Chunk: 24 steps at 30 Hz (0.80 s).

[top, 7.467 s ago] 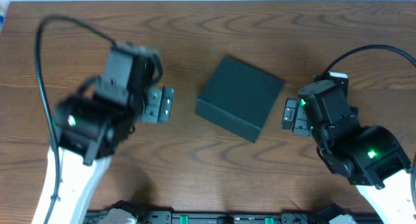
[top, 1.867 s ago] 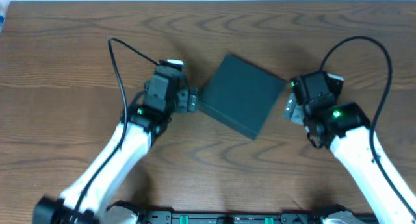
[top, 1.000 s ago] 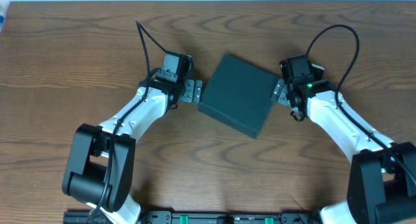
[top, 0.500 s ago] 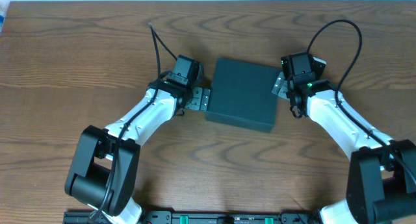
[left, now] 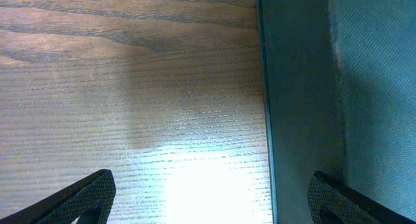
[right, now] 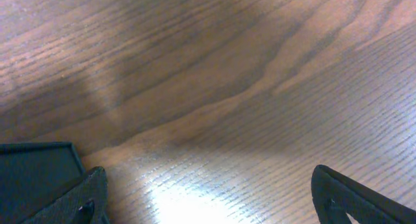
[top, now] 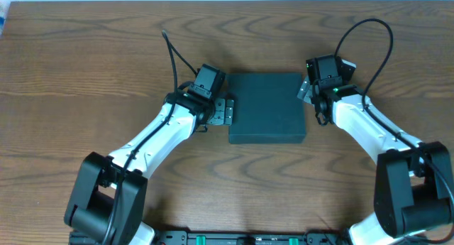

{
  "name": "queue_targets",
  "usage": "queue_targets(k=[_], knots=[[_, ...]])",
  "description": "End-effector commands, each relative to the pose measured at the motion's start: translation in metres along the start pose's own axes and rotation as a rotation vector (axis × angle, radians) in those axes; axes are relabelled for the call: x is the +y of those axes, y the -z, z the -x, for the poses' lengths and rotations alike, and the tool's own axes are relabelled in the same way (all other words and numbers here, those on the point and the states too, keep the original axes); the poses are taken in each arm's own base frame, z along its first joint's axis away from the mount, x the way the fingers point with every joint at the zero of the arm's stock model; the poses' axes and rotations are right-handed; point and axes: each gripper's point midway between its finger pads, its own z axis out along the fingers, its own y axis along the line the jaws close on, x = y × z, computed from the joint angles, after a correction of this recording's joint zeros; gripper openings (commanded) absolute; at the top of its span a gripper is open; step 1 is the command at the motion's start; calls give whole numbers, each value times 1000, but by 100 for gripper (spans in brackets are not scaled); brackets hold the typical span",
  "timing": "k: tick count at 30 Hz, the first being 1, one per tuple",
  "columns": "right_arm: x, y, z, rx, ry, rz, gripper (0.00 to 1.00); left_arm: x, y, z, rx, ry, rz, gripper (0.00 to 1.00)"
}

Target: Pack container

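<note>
The container [top: 268, 108] is seen closed in the middle of the table [top: 85, 60]; the left gripper [top: 228, 111] is held just beside its left wall, fingers spread apart; the right gripper [top: 303, 93] is held at its far right corner, fingers likewise apart.

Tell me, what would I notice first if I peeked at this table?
The big dark container jumps out first, lying shut in the middle of the brown wooden table. Next you'd spot a robot hand on each side of it: the left hand open at its left edge, and the right hand open by its far right corner.
</note>
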Motion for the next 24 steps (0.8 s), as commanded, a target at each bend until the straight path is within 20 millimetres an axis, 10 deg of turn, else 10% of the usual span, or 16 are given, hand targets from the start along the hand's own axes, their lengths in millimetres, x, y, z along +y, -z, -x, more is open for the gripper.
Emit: queue_targets(k=[1,24], knots=[[10,-11,-30,99,53,38,99,-10,9,7,-37,9,-21,95],[12,14,-50,196,126,89,99,15,12,46,-174,-49,32,95]])
